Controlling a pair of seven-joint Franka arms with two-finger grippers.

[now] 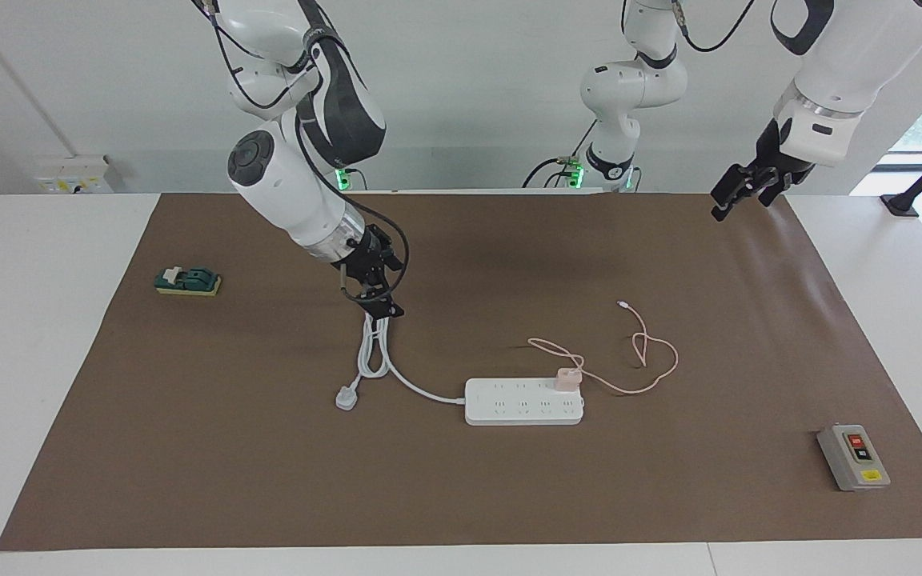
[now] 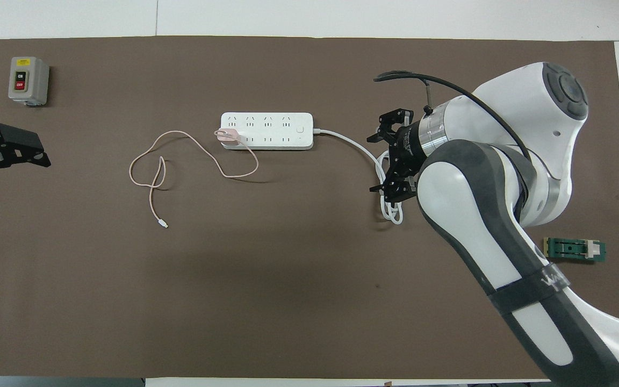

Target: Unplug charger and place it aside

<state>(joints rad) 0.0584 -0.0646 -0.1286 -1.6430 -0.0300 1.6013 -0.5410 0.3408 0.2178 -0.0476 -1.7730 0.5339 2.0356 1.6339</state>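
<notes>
Clock directions refer to the overhead view, with 12 o'clock pointing away from the robots and the dial centred on the power strip.

1. Charger. The charger (image 2: 227,135) is plugged into the white power strip (image 2: 274,130) at the strip's 9 o'clock end, in the socket row nearer to the robots. Its thin pink cable loops across the brown mat (image 2: 288,301) toward 8 o'clock. The cable's free connector (image 2: 164,225) lies on the mat, nearer to the robots than the strip. Neither gripper is touching the charger or its cable.

2. Right gripper. The right gripper (image 2: 376,164) is at 3 o'clock from the strip, high over the coiled part of the strip's white cord (image 2: 393,214). Its fingers are spread wide and hold nothing. No fingertip touches the cord. The cord's plug (image 1: 346,398) lies on the mat beside the coil.

3. Left gripper. The left gripper (image 1: 737,204) waits in the air over the 9 o'clock edge of the mat, well apart from the charger. Its fingers are fully spread and empty.

4. Other items. A grey switch box (image 2: 28,80) stands on the mat at 10 o'clock. A green block (image 2: 574,250) lies at 4 o'clock, near the mat's edge. The mat covers most of the white counter (image 2: 342,16).
</notes>
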